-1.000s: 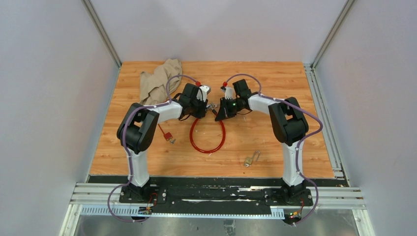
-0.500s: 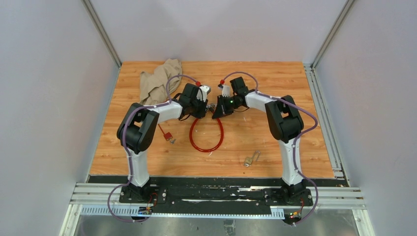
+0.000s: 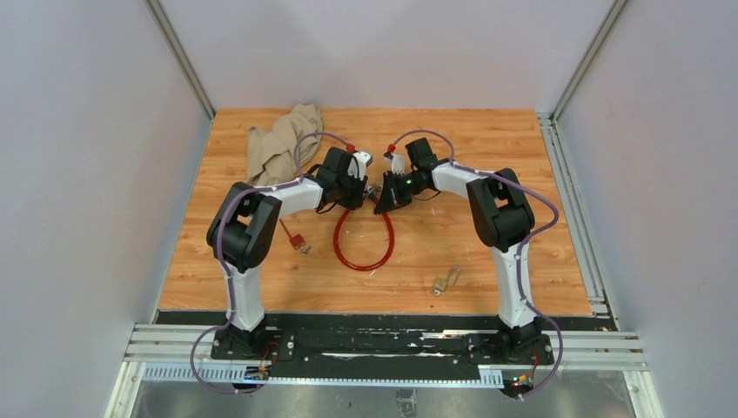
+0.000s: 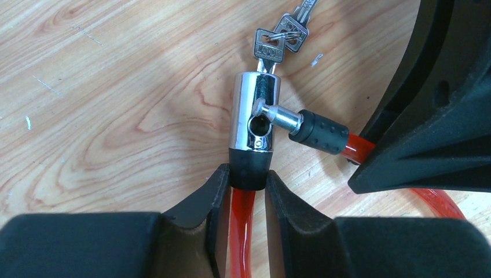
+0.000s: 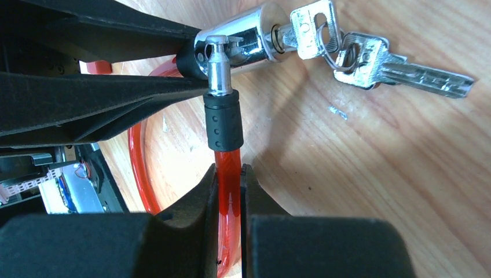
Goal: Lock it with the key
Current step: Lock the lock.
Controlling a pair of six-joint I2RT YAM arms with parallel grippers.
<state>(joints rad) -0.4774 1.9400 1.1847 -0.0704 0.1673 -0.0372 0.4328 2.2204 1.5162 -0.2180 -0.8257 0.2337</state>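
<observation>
Chrome barrel [image 4: 253, 98]: pinched at black collar [image 4: 249, 159] by left gripper [image 4: 248, 175], key [image 4: 268, 51] plugged into its end at 12 o'clock. At 3 o'clock, right gripper [image 5: 228, 174] nipping red cable [image 5: 228, 220] below pin [image 5: 218, 61]. Could skew pin off hole [image 4: 257, 124] through cable flex. Can't tell pin depth; key blade hidden.

a flat table of light brown wood with wavy grain [image 3: 487, 252] fills the middle. plain pale grey walls [image 3: 87, 174] stand on three sides. thin silver metal posts [image 3: 178, 57] run up the back corners. silver metal rails [image 3: 581, 235] line the table's right edge. the light is soft and even.
</observation>
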